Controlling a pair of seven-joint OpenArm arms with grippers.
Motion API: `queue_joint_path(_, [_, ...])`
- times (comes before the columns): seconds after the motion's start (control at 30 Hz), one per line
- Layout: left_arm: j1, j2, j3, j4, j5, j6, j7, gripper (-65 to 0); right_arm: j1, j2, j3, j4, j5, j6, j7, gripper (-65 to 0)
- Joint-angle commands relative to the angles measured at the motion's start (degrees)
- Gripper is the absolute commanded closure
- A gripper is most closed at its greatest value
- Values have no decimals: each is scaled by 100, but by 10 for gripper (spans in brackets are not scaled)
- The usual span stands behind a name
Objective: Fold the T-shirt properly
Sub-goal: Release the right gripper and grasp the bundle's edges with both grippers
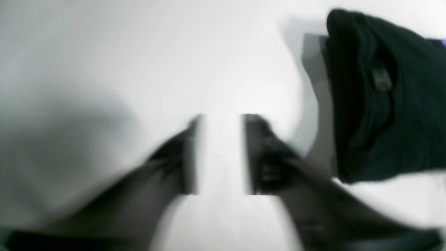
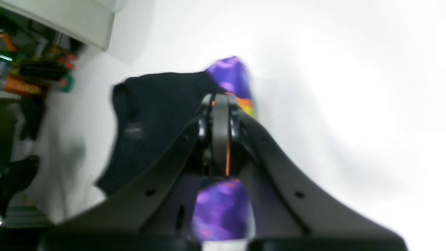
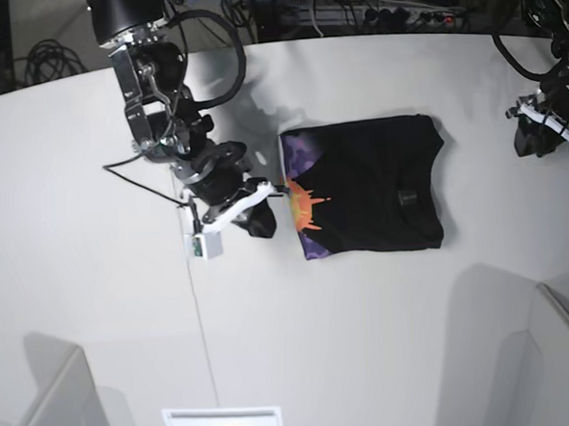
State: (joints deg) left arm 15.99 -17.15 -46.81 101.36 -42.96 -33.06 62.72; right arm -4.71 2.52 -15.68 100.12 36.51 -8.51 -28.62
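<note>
White table point(image 3: 388, 323), folded black T-shirt point(image 3: 384, 183), sun-and-purple print edge showing

table point(image 3: 368, 314): bare around T-shirt point(image 3: 379, 183) | right gripper point(image 3: 281, 187): at its printed edge

Folded black cloth T-shirt point(image 3: 370, 184) lies mid white tabletop point(image 3: 370, 343); right hand point(image 3: 281, 187) at its printed edge, left hand point(image 1: 220, 155) well apart.

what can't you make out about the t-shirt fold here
- Left wrist view: T-shirt cut off by the right edge; motion blur smears its label.
- Right wrist view: the shut right tool hides part of the printed edge below it.
- Base view: layers underneath the fold are hidden by the top layer.
</note>
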Motion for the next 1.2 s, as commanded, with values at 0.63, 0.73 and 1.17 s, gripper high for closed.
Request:
queue_joint_path(0.63, [-1427, 620, 1547, -1393, -552, -22, -122, -650, -404, 183, 34, 76, 10, 38, 80, 0])
queue_joint_path(0.73, [-1603, 611, 1802, -1789, -552, 339, -131, -650, -448, 306, 43, 94, 10, 38, 80, 0])
queue_joint_path(1.17, [-1744, 576, 3076, -2457, -552, 928, -571, -650, -571, 394, 175, 358, 10, 38, 89, 0])
